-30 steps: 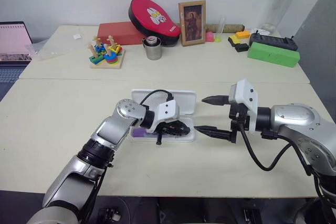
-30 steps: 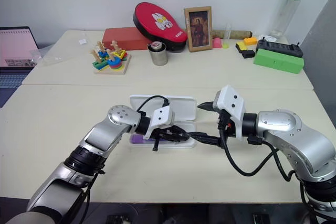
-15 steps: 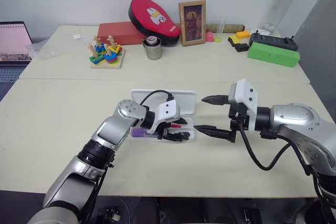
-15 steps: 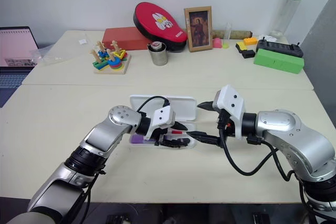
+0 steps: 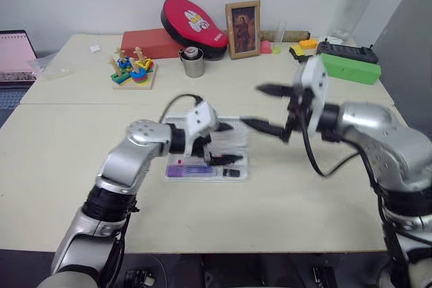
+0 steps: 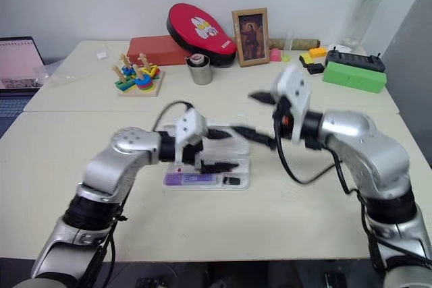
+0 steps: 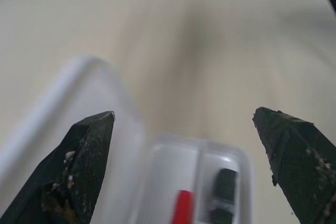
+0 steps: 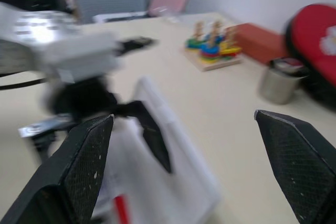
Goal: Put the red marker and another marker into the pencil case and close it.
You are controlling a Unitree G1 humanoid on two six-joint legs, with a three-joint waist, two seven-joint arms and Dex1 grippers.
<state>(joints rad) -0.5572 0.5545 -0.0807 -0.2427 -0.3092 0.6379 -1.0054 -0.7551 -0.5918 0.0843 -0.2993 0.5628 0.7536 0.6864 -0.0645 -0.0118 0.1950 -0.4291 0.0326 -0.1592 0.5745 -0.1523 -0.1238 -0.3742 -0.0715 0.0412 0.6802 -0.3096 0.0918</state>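
Both the left gripper (image 5: 225, 144) and right gripper (image 5: 260, 107) are open and empty; the pencil case (image 5: 237, 175), middle of frame, looks light and stiff, so push its lid edge down

Glossy white plastic pencil case (image 5: 237, 141), matt cream table (image 5: 67, 139), shiny metal cup (image 5: 193, 65), painted wooden stacking toy (image 5: 131, 72)

Bare table (image 5: 290, 187) right of the open pencil case (image 5: 202, 166); left gripper (image 5: 226, 143), apparently, above the case.
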